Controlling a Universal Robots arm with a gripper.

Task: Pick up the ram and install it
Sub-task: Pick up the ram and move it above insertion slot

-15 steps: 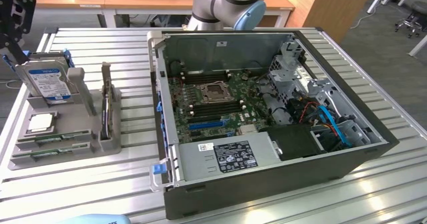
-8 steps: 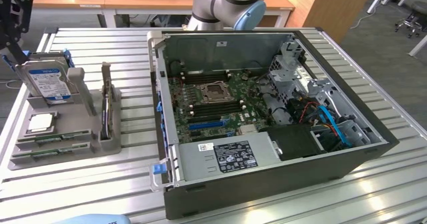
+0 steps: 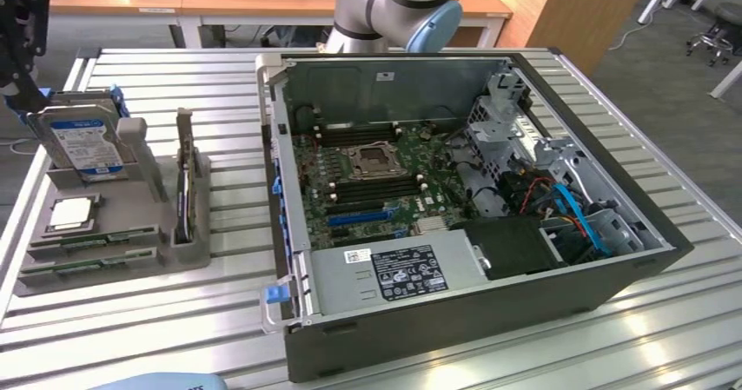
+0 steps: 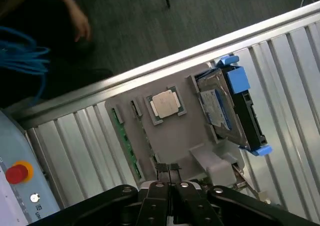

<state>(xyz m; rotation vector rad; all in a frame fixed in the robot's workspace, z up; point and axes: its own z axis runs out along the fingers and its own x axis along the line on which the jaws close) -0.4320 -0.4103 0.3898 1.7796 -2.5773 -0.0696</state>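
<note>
Slatted metal worktop (image 3: 151,320) | thin green circuit-board ram (image 3: 93,239), exterior view's lower left | gripper (image 4: 169,168) closed, empty | we judge ram light, rigid, fragile: grip long edges

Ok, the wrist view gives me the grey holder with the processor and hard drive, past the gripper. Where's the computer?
Observer: The open computer case lies on the slatted table, on the exterior view's right of the grey holder.
Operator: How many ram sticks are in the holder?
Observer: Two ram sticks stand on edge at the holder's end nearest that camera, next to the processor.
Operator: And the motherboard?
Observer: The motherboard is exposed, with its socket near the middle.
</note>
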